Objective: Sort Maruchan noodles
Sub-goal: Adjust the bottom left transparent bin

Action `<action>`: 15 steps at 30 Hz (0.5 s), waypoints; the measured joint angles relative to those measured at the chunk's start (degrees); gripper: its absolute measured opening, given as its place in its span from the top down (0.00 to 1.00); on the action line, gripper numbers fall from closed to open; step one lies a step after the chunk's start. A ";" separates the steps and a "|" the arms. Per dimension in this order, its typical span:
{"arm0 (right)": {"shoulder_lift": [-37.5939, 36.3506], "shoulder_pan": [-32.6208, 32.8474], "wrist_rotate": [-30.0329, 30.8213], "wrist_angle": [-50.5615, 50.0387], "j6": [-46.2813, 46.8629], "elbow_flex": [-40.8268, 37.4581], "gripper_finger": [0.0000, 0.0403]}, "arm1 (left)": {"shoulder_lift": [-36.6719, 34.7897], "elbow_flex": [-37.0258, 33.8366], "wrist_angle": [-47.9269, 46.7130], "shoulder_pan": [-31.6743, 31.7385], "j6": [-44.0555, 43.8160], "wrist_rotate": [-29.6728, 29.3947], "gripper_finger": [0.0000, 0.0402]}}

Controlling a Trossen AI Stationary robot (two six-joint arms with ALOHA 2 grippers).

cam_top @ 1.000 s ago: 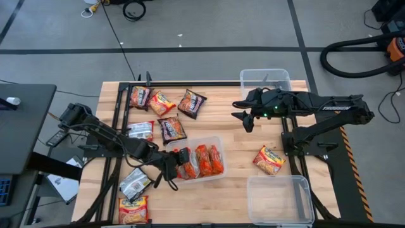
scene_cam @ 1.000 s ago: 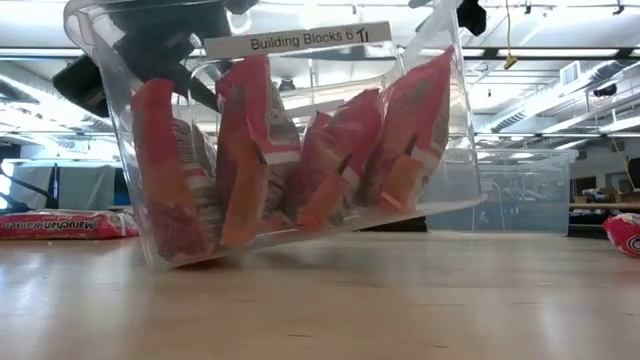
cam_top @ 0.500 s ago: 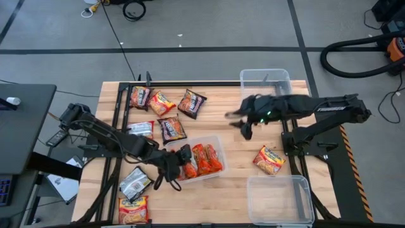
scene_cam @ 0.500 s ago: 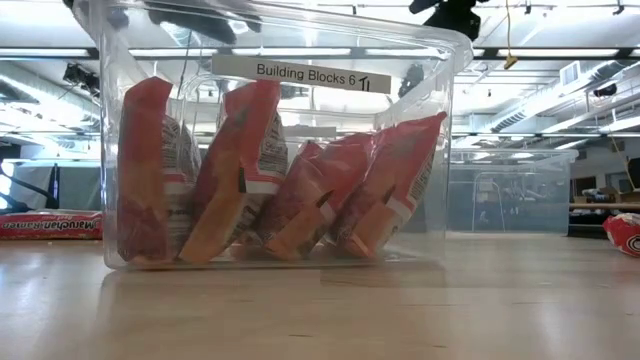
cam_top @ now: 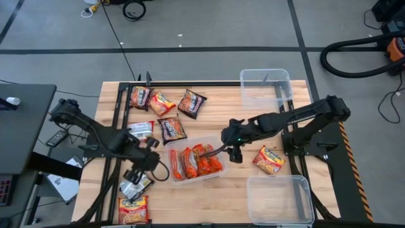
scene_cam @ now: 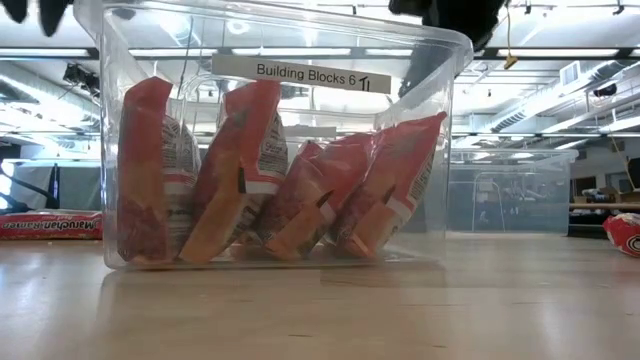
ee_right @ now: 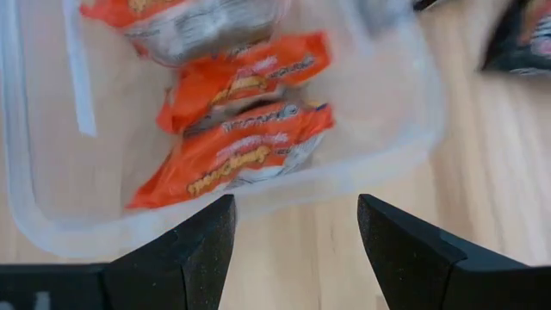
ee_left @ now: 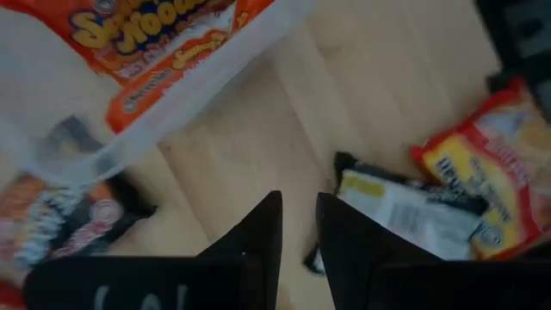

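The middle bin (scene_cam: 280, 150) now sits flat on the surface (cam_top: 234, 183); a second ago it was tipped up on one edge. The left end effector (cam_top: 147, 166) has backed off to the bin's left side, its fingers nearly together with only a thin gap and nothing between them. The right end effector (cam_top: 231, 151) has swung in from the far side to the bin's right rim, fingers spread wide and empty. My guess is the orange batch is settled and another colour comes next.

Four orange-red packets (cam_top: 196, 161) stand on edge in that bin, leaning, wrappers crinkled. A silver packet (cam_top: 134, 185) and a yellow one (cam_top: 132, 209) lie near the left arm, another yellow packet (cam_top: 269, 159) to the right, and maroon and mixed packets (cam_top: 171, 128) farther back.
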 joint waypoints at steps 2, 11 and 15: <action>1.26 -0.02 -1.06 0.36 -1.87 0.26 0.38 | -0.03 -2.96 3.55 -0.60 -2.05 -0.31 0.81; 1.58 0.44 -4.32 2.88 1.12 0.04 0.38 | 0.19 -16.18 22.92 4.78 -2.28 -5.14 0.81; -1.59 1.39 -4.79 0.64 4.96 -0.28 0.38 | 0.17 -16.25 26.18 8.61 4.53 -6.31 0.81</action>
